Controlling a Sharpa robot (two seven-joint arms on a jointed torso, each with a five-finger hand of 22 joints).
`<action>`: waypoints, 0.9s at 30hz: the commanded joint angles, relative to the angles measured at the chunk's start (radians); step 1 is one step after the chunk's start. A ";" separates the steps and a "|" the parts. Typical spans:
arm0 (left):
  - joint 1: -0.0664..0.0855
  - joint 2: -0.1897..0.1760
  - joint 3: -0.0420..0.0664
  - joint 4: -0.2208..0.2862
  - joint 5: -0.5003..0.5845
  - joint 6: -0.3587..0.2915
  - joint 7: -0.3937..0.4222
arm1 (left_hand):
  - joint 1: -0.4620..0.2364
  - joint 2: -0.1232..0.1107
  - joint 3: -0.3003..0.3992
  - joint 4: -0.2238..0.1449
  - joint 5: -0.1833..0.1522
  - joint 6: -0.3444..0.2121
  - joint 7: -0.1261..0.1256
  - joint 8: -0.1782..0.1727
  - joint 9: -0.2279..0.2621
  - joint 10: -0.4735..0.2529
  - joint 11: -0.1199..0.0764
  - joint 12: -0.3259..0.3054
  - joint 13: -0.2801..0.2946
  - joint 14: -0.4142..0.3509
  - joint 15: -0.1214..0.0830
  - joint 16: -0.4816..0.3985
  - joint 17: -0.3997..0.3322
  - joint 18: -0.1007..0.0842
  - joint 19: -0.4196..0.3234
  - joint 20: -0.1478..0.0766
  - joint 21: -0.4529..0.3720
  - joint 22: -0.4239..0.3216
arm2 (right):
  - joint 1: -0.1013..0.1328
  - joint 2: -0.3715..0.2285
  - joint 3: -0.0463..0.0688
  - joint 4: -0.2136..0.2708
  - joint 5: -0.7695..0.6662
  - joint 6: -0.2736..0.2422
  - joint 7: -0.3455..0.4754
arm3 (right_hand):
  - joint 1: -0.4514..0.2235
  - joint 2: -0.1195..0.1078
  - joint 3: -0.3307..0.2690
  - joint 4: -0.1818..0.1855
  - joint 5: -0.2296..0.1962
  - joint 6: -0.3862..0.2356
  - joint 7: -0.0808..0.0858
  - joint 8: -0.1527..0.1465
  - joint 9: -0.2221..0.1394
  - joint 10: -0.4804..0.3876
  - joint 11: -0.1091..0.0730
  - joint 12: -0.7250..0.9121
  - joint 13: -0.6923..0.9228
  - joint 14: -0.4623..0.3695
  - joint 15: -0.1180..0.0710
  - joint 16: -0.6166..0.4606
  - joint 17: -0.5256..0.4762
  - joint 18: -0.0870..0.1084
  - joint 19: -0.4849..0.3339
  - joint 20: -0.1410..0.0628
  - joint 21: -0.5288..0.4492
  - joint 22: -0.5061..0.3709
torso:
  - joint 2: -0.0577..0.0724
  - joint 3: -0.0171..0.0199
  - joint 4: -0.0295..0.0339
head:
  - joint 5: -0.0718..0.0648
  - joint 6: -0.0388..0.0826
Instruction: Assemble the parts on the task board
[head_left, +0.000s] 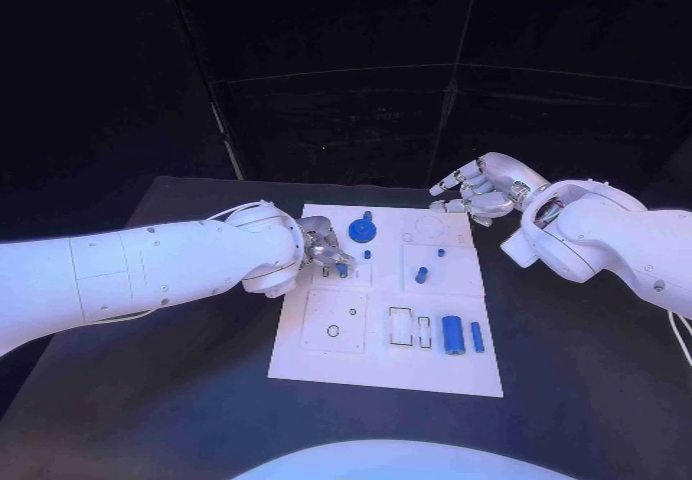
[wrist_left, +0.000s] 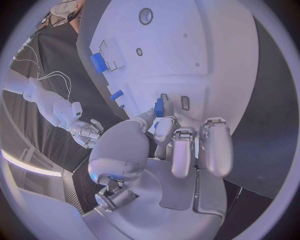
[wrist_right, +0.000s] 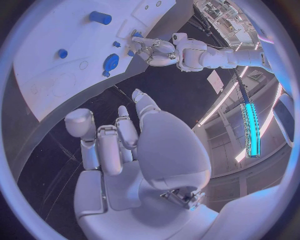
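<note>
The silver left hand (head_left: 320, 252) hovers low over the white rectangular task board (head_left: 346, 355), its thumb and a finger pinching a small blue block (wrist_left: 159, 107) at a slot near the board's left edge (beside a round blue gear-like piece (head_left: 362, 232)). The silver right hand (head_left: 480, 188) hovers off the board's far right corner, fingers partly curled, holding nothing.

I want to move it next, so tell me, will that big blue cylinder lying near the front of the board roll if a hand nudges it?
Probably yes: the blue cylinder lies on its side on the flat task board, so a sideways nudge would likely roll it. It looks smooth and rigid, so fingers may slip on it.
</note>
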 joint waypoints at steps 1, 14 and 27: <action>-0.004 -0.006 0.000 0.012 -0.083 -0.090 0.053 | -0.002 -0.012 0.124 -0.117 0.005 -0.005 -0.004 0.006 0.002 0.004 -0.002 -0.003 0.001 0.102 -0.007 0.003 0.263 -0.012 0.019 -0.009 0.000 0.002 | 0.002 -0.001 0.001 0.001 -0.002 0.008 0.003 | -0.002 0.001 -0.004 -0.001 0.004 -0.001 0.000 0.006 -0.001 -0.006 0.002 -0.003 -0.001 0.063 -0.006 -0.004 0.079 0.017 -0.006 0.001 -0.003 -0.001 | 0.000 0.0004 0.0004 | -0.001 -0.003; -0.034 -0.037 0.000 0.062 -0.147 -0.216 0.106 | -0.001 -0.034 0.161 -0.115 0.005 -0.002 -0.006 0.007 0.009 0.010 -0.003 0.002 0.006 0.102 -0.009 0.003 0.263 -0.014 0.023 -0.011 0.008 0.015 | 0.002 -0.004 0.000 0.000 -0.002 0.010 0.005 | -0.003 0.001 -0.005 0.001 0.005 -0.001 0.000 0.007 -0.001 -0.007 0.002 -0.004 -0.001 0.063 -0.006 -0.003 0.080 0.017 -0.006 0.001 -0.004 -0.001 | 0.000 0.0000 0.0001 | -0.002 -0.003; -0.057 -0.030 0.000 0.042 -0.156 -0.261 0.105 | -0.002 -0.043 0.180 -0.112 0.005 0.001 -0.006 0.008 0.013 0.013 -0.004 0.005 0.009 0.102 -0.010 0.003 0.263 -0.016 0.026 -0.011 0.013 0.023 | 0.002 -0.005 0.000 -0.001 -0.002 0.011 0.006 | -0.006 0.003 -0.006 0.003 0.005 0.000 0.000 0.007 -0.001 -0.007 0.002 -0.003 -0.001 0.063 -0.006 -0.004 0.079 0.017 -0.006 0.001 -0.004 -0.001 | 0.000 -0.0002 -0.0010 | 0.001 -0.003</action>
